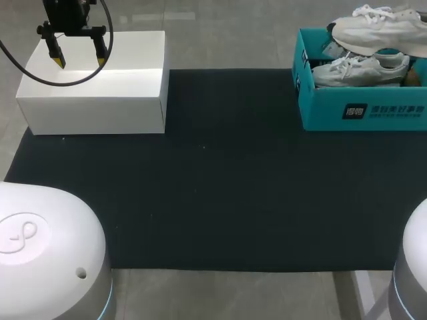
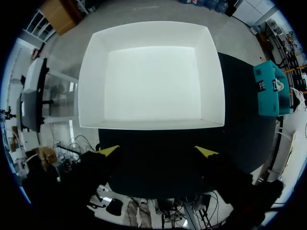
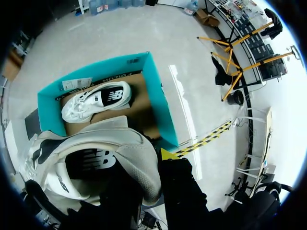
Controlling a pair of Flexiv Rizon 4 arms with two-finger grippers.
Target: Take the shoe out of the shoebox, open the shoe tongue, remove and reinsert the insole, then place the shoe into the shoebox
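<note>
1. Your right gripper (image 3: 156, 160) has its fingers clamped on the heel of the raised sneaker (image 3: 96, 163). One yellow tip shows against the outside of the heel. The shoe hides the other, so I judge the hold from the way the sneaker hangs free. A pinch on that soft collar alone could let the shoe swing or slip out when you carry it.
2. The sneaker hangs just above the teal shoebox (image 3: 158, 105). If you carry it out low, its sole may catch the wall and drag or tip the box.
3. If the grip fails here, the shoe drops onto the second sneaker (image 3: 96, 101), which lies inside the box.
4. Your left gripper (image 2: 158, 152) hovers over the empty white box (image 2: 91, 81), fingers spread and holding nothing. It is well apart from the shoe, so you have no second support for now.
5. Counted, near to far, on the surface:
   - one dark mat (image 1: 220, 173)
   - one white box
   - one teal shoebox
   - two sneakers
   - two grippers
</note>
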